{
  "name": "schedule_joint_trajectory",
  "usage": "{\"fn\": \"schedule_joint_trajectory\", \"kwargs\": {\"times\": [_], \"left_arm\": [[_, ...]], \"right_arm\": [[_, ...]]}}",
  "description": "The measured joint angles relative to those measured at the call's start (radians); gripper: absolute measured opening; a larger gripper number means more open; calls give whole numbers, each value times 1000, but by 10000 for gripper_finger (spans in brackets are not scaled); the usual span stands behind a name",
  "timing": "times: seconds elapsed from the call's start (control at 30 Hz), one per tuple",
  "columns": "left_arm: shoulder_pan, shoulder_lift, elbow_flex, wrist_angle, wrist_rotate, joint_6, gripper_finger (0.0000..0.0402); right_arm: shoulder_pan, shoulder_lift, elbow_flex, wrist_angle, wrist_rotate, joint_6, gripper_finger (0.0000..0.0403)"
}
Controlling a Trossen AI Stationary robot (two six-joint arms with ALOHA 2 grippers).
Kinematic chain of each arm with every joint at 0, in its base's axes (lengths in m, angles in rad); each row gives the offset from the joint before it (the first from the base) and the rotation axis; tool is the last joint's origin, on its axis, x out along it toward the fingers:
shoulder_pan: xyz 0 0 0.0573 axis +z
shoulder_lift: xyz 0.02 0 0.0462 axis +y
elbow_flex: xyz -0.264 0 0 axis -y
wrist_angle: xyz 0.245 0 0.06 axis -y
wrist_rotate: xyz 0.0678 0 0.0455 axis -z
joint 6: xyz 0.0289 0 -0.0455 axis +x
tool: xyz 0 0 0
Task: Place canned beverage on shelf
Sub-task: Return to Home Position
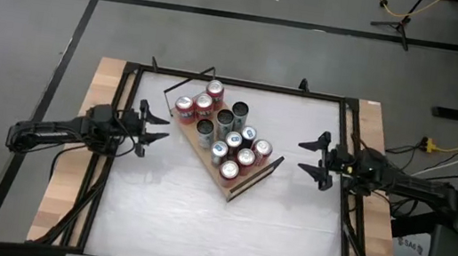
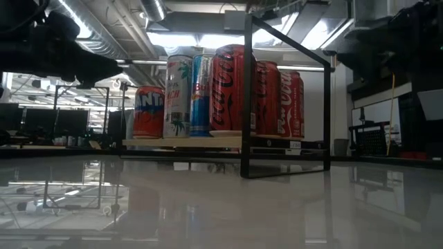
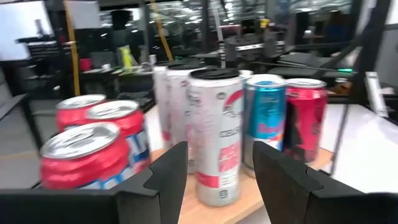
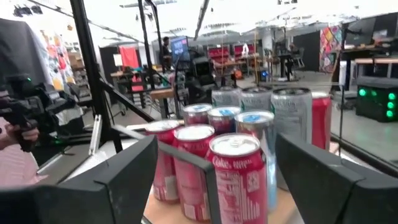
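Light-brown wood: the shelf (image 1: 234, 190) lies at the middle of the white table (image 1: 196, 231), skewed, with its long axis running from 10 o'clock to 4 o'clock in the high view. A black wire rail (image 1: 270, 166) stands at the 4 o'clock end, and another at the far end.

Hidden or cut off:
- In the low view the near rail crosses in front of the load and only about six cans show. The rest stand behind them.
- The arms there are only dark shapes in the upper corners, and no fingers can be made out.
- From above only the lids show, so can heights cannot be compared.

Contents, from above: twelve cans, upright, in four rows of three, packed close.
- 10 o'clock end: red cans (image 1: 203, 103).
- Next: dark-topped cans (image 1: 224, 117).
- Next: blue-and-white cans (image 1: 232, 138).
- 4 o'clock end: a second red row (image 1: 246, 156).

View differences: printed labels show only in the low and wrist views. The left wrist view shows a tall white-and-pink can (image 3: 217, 137), taller than the red ones beside it.

Tools:
- The left gripper (image 1: 155, 127) is at 9 o'clock of the shelf, near it and not touching. Its fingers (image 3: 165, 177) are spread and nothing is between them.
- The right gripper (image 1: 313, 158) is at 3 o'clock, clear of the rail. Its fingers (image 4: 127, 180) are spread wide and it is released — the cans show through the gap.
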Motion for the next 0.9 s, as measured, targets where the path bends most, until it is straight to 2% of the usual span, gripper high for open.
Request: {"fn": "schedule_joint_trajectory", "kwargs": {"times": [0.17, 0.37, 0.5, 0.9], "left_arm": [[0, 0, 0, -7, -37, -6, 174], [0, 0, 0, -8, -38, -6, 174], [0, 0, 0, -8, -38, -1, 174], [0, 0, 0, -8, -38, 1, 174]], "right_arm": [[0, 0, 0, -47, 31, -9, 317], [0, 0, 0, -159, 175, -25, 317], [0, 0, 0, -228, 230, -26, 317], [0, 1, 1, -268, 231, -61, 317]]}}
